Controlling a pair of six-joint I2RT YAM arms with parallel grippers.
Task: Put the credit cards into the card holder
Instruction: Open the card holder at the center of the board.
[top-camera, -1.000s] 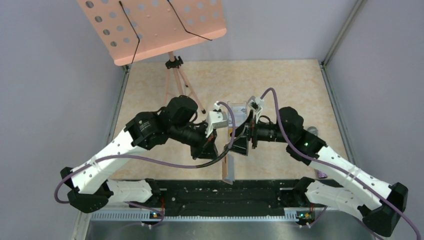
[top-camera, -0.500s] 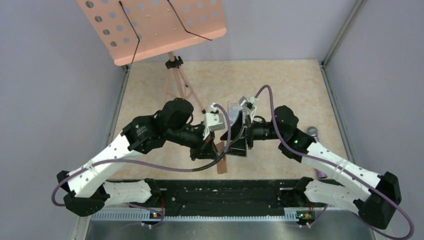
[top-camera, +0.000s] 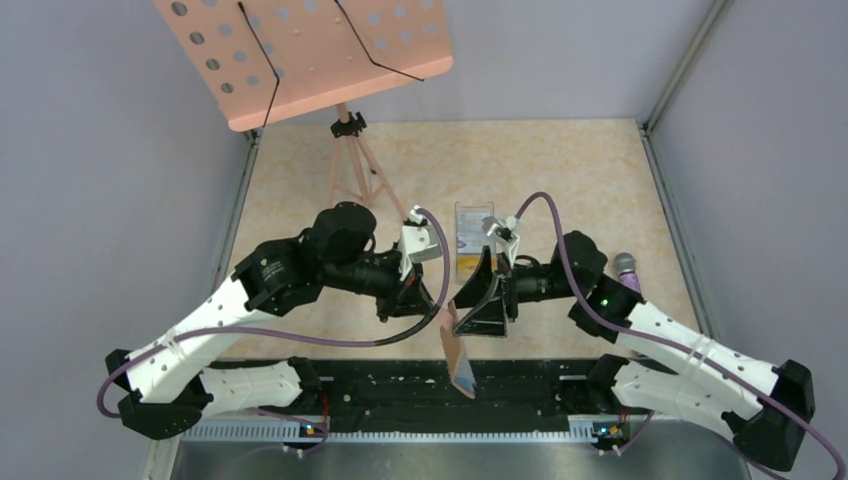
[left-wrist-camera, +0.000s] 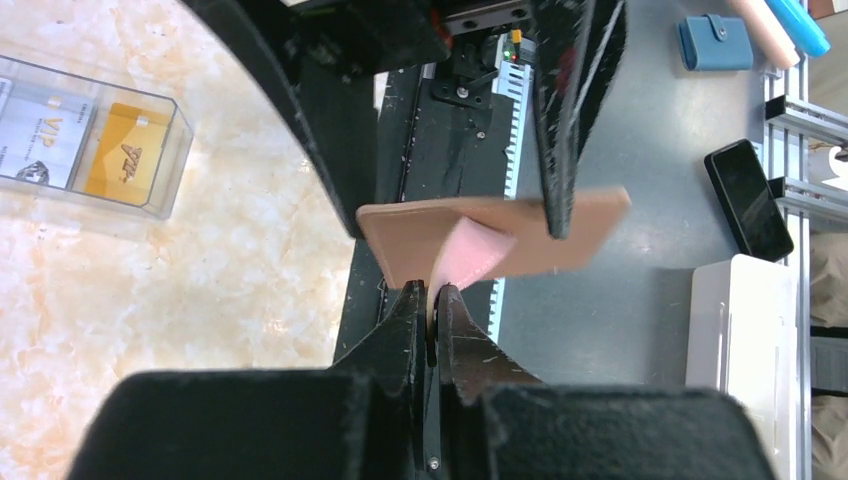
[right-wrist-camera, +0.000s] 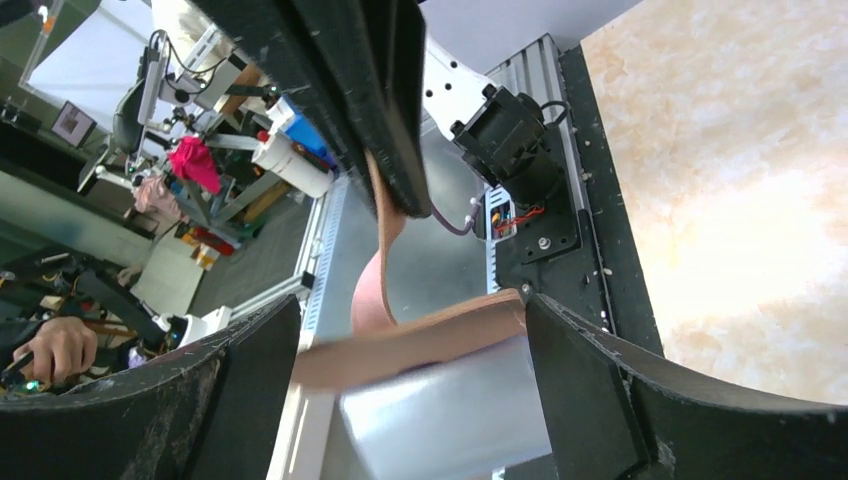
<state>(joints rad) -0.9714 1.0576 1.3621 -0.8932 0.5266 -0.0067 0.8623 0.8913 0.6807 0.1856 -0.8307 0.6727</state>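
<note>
We found the left gripper (left-wrist-camera: 437, 300) shut tight, its two black fingers pinching the pink snap tab (left-wrist-camera: 468, 258) of the small flat brown leather-like card holder (left-wrist-camera: 400, 245). The holder was held up off the pale marbled table (left-wrist-camera: 150, 300), near the black rail at the arms' bases. Its long axis ran crosswise to the left fingers.

The right gripper (right-wrist-camera: 410, 310) faced it from the other side with its jaws standing wide. The holder lay across the gap between them, one end near one finger and the other hanging free past the second. We could not tell whether either pad was already touching the leather.

We judged that the coming move turned on this relation. The holder sat directly between the right jaws, lengthwise along their opening. The right arm would therefore need only to close on a flap, while the left gripper kept the tab, so that the wallet could be parted.

The credit cards were not in either gripper. A yellow-orange card (left-wrist-camera: 122, 155) and a pale white printed card (left-wrist-camera: 40, 135) lay side by side inside a clear plastic rectangular box (left-wrist-camera: 172, 150) on the table. From above, the box lay beyond both wrists and between them, on the far side from the held wallet. It was apart from both grippers, and we judged it slightly nearer the right arm.
</note>
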